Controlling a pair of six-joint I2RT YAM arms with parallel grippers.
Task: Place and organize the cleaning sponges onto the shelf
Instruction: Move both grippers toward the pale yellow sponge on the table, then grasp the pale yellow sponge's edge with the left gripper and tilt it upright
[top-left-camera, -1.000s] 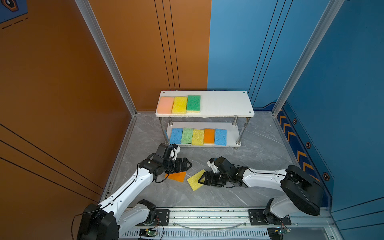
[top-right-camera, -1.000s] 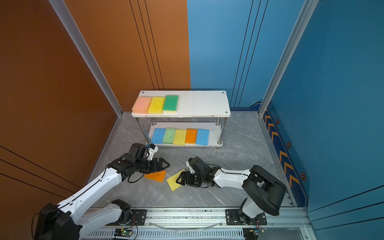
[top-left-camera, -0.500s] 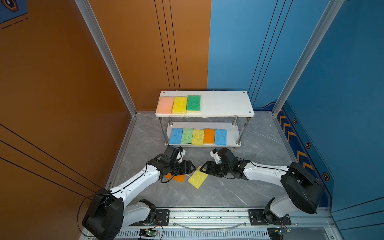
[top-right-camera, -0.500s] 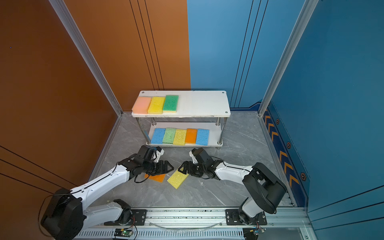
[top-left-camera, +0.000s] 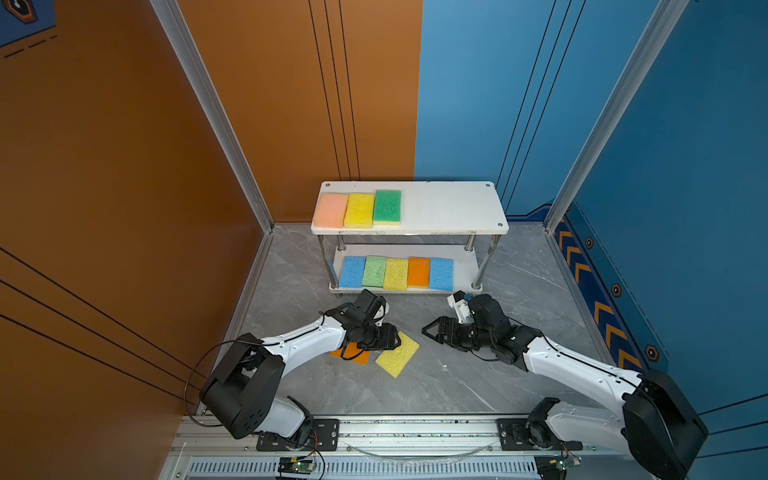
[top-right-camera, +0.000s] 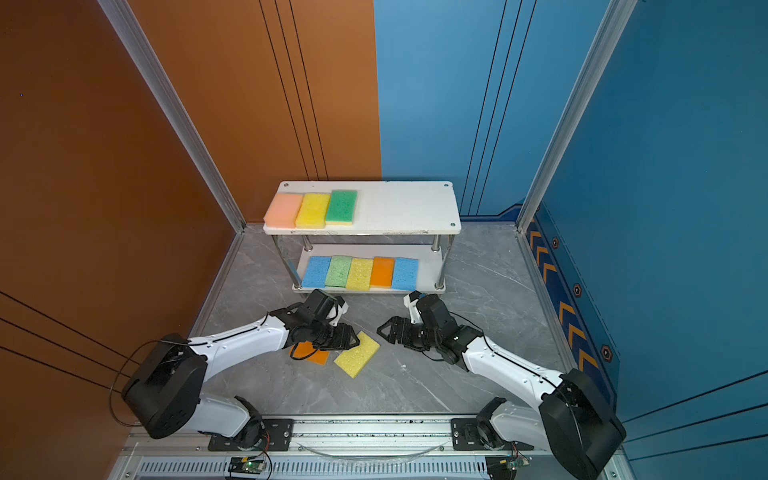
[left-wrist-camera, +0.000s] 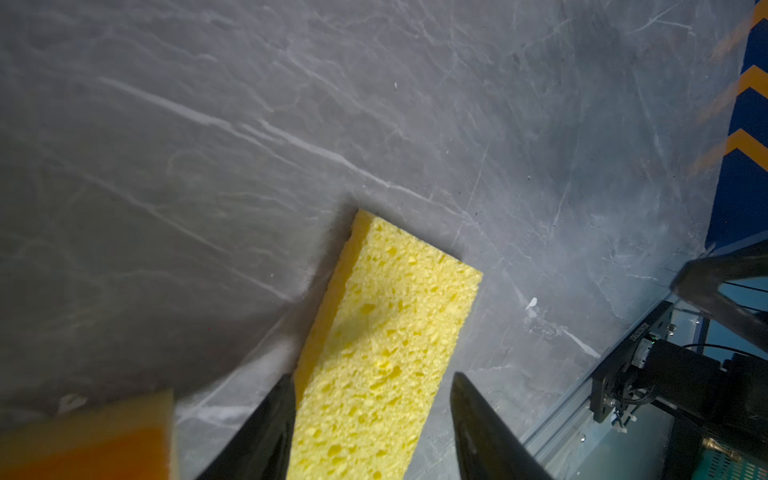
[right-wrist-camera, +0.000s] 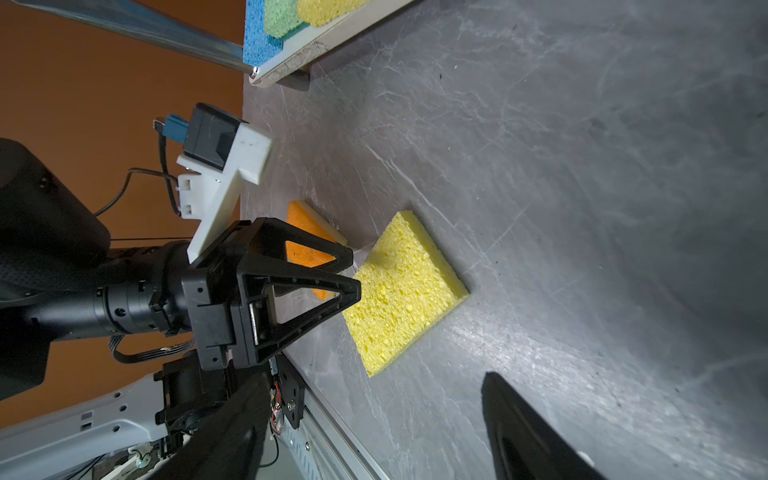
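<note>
A yellow sponge (top-left-camera: 400, 356) (top-right-camera: 358, 355) lies flat on the grey floor in front of the shelf (top-left-camera: 449, 208) (top-right-camera: 405, 208). An orange sponge (top-left-camera: 352, 354) (top-right-camera: 311, 354) lies just left of it, partly under my left arm. My left gripper (top-left-camera: 395, 340) (left-wrist-camera: 374, 378) is open and straddles one end of the yellow sponge (left-wrist-camera: 382, 332); one finger touches its edge, the other stands off. My right gripper (top-left-camera: 430, 332) (right-wrist-camera: 378, 376) is open and empty, a little right of the sponge (right-wrist-camera: 403, 286). Three sponges lie on the top board and several on the lower one.
The right half of the shelf's top board is bare. A metal rail (top-left-camera: 415, 428) runs along the front edge of the floor. Orange and blue walls close in the sides and back. A shelf post (top-left-camera: 482, 266) stands near my right wrist.
My left gripper has moved right from over the orange sponge onto the yellow one and its jaws have narrowed. My right gripper has drawn back to the right, away from the yellow sponge.
</note>
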